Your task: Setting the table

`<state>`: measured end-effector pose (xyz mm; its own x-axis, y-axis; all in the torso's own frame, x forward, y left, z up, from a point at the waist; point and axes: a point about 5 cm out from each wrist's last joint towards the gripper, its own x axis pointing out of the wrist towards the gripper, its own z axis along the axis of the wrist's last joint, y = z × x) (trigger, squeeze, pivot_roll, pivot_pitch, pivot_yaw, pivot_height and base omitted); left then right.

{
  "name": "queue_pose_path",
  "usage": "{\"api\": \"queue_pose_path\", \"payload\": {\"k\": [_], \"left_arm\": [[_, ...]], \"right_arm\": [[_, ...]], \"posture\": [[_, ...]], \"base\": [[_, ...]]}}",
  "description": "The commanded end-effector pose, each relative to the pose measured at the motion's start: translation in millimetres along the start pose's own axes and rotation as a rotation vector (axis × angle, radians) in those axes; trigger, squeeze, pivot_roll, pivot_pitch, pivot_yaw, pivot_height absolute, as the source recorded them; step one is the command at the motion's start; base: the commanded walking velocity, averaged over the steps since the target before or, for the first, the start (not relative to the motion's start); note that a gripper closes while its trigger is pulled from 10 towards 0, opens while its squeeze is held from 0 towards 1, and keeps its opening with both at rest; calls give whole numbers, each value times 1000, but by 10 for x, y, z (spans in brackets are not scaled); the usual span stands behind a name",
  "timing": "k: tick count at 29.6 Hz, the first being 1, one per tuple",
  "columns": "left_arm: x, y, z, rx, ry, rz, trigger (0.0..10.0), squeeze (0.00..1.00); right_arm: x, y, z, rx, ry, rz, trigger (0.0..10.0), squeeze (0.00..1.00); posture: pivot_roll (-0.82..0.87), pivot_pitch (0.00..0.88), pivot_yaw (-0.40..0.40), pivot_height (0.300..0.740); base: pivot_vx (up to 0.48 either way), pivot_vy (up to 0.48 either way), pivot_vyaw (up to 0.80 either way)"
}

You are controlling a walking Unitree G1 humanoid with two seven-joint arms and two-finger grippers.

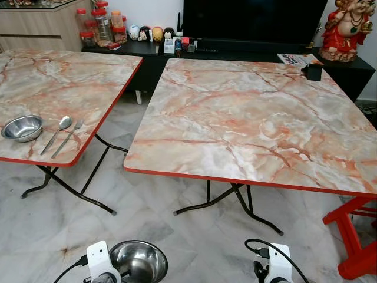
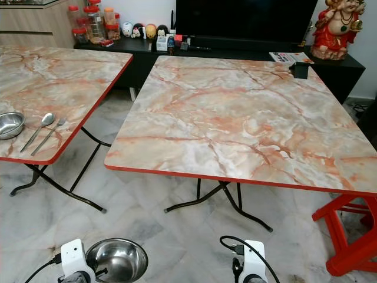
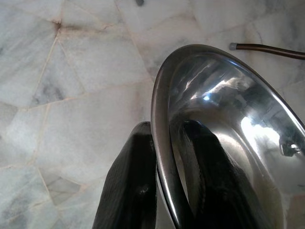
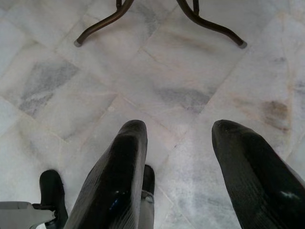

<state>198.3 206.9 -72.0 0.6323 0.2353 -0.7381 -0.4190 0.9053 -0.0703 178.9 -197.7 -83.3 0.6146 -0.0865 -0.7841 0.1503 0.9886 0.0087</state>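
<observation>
On the left folding table [image 1: 65,76], a steel bowl [image 1: 22,127] sits near the front edge with a spoon [image 1: 57,133] and a fork [image 1: 69,138] laid just beside it. Low in front, the left gripper [image 3: 164,191] carries a second steel bowl [image 1: 139,261] over the floor, its two black fingers clamped on the rim, one inside the bowl and one outside. The marble-patterned table ahead [image 1: 247,118] has nothing on its near half; a small black object [image 1: 314,72] sits at its far right corner. The right gripper [image 4: 186,162] hangs with its fingers apart and nothing between them.

The risk, as I judge it, lies in that thin rim pinch: the polished steel could pivot or slip between the fingers while being raised, or the bowl could knock the table's red edge.

The floor is pale marble tile [image 4: 190,76]. Behind stand a dark cabinet with a television [image 1: 253,20], jars [image 1: 100,23], small figurines and a red statue [image 1: 346,29]; a red stool [image 1: 356,236] is at the right.
</observation>
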Motion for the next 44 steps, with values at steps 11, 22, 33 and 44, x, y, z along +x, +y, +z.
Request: {"api": "queue_pose_path", "payload": {"k": [11, 22, 33, 44], "left_arm": [[15, -28, 52, 22, -4, -9, 10000, 0], [14, -27, 52, 27, -5, -11, 10000, 0], [9, -29, 28, 34, -1, -17, 10000, 0], [14, -35, 58, 21, -11, -21, 10000, 0]], "right_arm": [[3, -67, 43, 16, -14, -39, 10000, 0], [2, -77, 36, -7, -6, -40, 10000, 0], [-11, -107, -5, -18, 3, -43, 10000, 0], [-12, -104, -11, -13, 5, -44, 10000, 0]], "posture": [[-5, 0, -31, 740], [-3, 0, -34, 740], [-4, 0, -40, 740], [-2, 0, -46, 740]], "base": [[0, -302, 0], [0, -317, 0], [0, -315, 0], [0, -315, 0]]}}
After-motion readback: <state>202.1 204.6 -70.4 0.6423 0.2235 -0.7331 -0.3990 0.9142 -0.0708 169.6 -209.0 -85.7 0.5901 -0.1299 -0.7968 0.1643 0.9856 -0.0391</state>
